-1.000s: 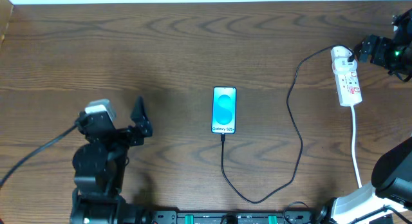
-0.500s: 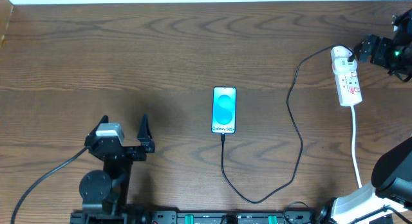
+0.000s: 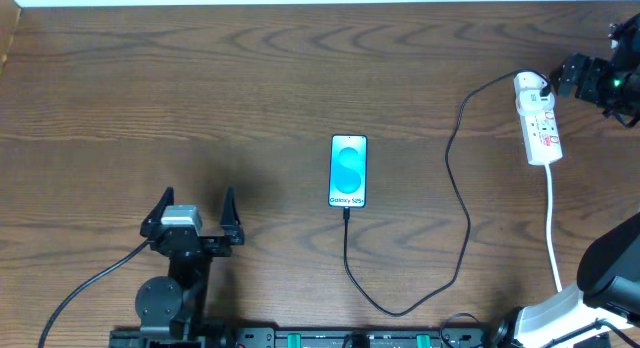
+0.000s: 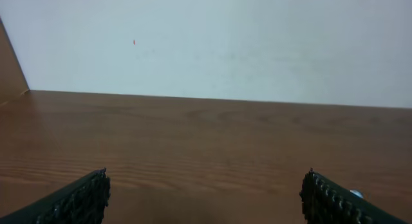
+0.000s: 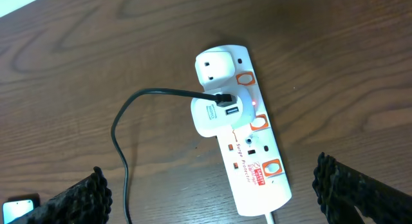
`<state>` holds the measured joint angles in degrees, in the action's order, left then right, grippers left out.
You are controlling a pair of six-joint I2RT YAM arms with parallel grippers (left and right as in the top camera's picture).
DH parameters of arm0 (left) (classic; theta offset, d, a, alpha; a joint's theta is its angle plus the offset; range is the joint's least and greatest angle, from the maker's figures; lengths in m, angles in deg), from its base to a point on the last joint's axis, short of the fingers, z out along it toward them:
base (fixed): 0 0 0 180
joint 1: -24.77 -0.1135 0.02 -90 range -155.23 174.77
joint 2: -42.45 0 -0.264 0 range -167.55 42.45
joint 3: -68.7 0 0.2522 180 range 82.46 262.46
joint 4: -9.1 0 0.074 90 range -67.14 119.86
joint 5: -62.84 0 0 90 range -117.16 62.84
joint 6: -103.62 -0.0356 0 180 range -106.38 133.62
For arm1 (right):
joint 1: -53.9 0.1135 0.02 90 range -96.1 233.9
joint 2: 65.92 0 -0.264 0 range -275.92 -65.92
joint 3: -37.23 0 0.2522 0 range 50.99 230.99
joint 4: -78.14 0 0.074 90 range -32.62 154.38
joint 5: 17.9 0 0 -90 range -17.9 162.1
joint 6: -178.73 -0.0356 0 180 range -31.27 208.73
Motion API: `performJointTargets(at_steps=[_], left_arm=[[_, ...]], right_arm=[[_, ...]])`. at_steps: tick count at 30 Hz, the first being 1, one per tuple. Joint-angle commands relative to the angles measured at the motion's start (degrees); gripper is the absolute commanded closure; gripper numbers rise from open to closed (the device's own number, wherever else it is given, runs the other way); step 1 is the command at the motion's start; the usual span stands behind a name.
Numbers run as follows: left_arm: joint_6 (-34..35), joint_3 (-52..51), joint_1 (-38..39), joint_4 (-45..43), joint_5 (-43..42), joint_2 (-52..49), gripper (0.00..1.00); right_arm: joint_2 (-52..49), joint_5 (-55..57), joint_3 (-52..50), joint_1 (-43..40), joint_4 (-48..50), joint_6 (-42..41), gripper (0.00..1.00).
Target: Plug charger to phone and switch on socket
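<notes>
Phone (image 3: 348, 171) lies mid-surface, the charger (image 3: 462, 203) meeting its near end and looping to the socket (image 3: 538, 123) far right. Left claw (image 3: 194, 204) spread, empty, near left; right claw (image 5: 209, 169) spread over the socket.

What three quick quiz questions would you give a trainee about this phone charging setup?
1. True or false: the charger cable reaches the bottom edge of the phone.
2. In the overhead view, the socket lies: A far right; B centre; C far left.
3. What does the left end effector hold?
Key: 1 true; 2 A; 3 nothing, it is open.
</notes>
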<state>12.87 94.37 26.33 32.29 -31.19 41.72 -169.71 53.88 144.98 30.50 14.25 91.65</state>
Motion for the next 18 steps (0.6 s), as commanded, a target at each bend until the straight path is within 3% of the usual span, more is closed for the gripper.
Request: performJointTargets(at_steps=[1,18], left_arm=[[-2.1,-2.0,-0.4,-1.3,-0.2,0.7,0.06],[-2.3,-10.3,-0.7,-2.7,0.3,0.7,0.06]], right_arm=[[-0.2,-0.3,0.0,0.1,0.0,-0.7,0.01],[-0.2,-0.3,0.0,0.1,0.0,-0.7,0.01]])
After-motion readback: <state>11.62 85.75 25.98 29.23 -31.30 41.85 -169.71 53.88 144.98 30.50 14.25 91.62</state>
